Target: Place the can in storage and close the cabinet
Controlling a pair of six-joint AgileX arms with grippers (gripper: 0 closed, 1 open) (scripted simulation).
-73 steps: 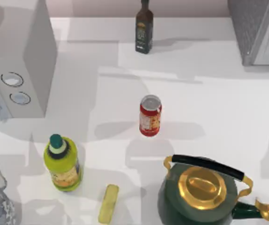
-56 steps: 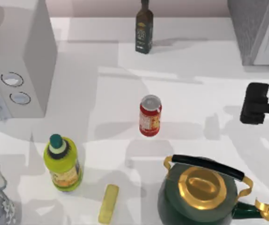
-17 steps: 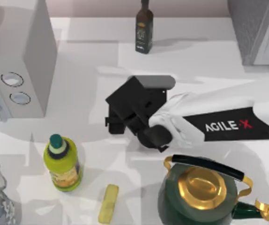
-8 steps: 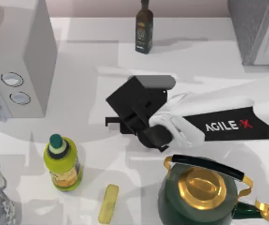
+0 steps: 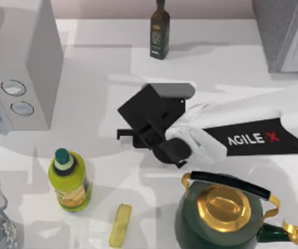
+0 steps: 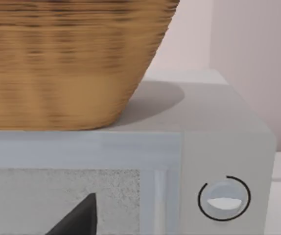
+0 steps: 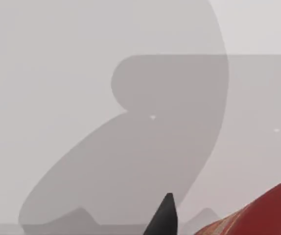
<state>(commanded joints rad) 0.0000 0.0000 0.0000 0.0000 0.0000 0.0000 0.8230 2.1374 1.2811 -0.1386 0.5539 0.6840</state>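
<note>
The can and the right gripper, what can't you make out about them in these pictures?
- Top view: the right gripper and its black wrist cover the can's spot on the table.
- Right wrist view: the can is cut off by the frame edge.
- Whether the fingers are closed on it: cannot tell.

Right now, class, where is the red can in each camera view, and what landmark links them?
Top view: covered by the right gripper, mid-table.
Left wrist view: the parked left gripper faces the white appliance instead.
Right wrist view: the can, close beside that gripper.
Shared landmark: the right gripper.
</note>
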